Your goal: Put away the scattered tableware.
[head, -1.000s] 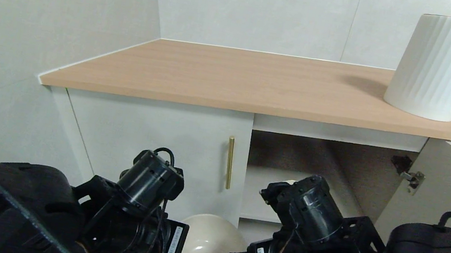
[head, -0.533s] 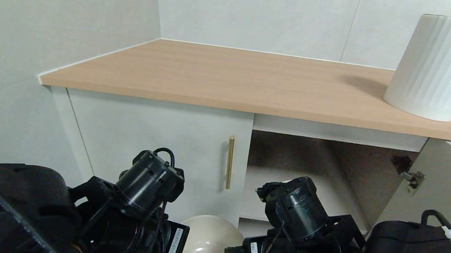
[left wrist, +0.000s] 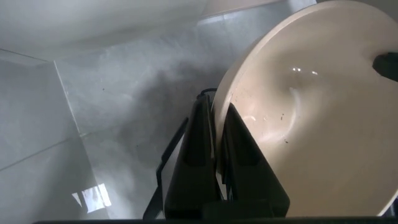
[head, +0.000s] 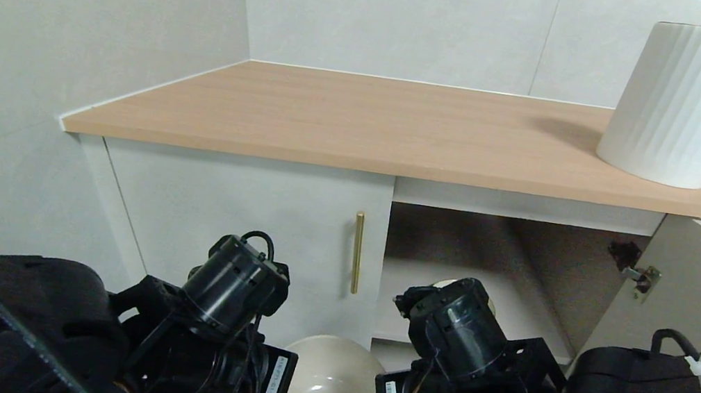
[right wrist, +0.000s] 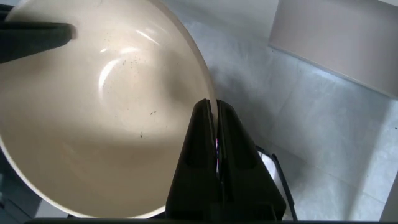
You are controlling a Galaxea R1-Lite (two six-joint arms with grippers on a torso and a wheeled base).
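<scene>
A light wooden countertop [head: 362,121] spans the middle of the frame above a white cabinet [head: 236,206] whose right compartment stands open, with a tall white ribbed cylinder [head: 685,102] at upper right. At bottom centre, the round cream ceramic bowl [head: 323,392] hangs between the 2 arms. The left gripper [left wrist: 216,134] and right gripper [right wrist: 215,134] are each clamped on opposite sides of its rim.

Pale tiled walls [head: 71,5] at upper left and top, wood-tone countertop [head: 369,122] across the middle, white cabinet below with shut door [head: 236,206] and brass handle [head: 356,251], open compartment [head: 497,248] centre-right, swung-out door [head: 693,300] at right, grey tiled floor [left wrist: 112,124].
</scene>
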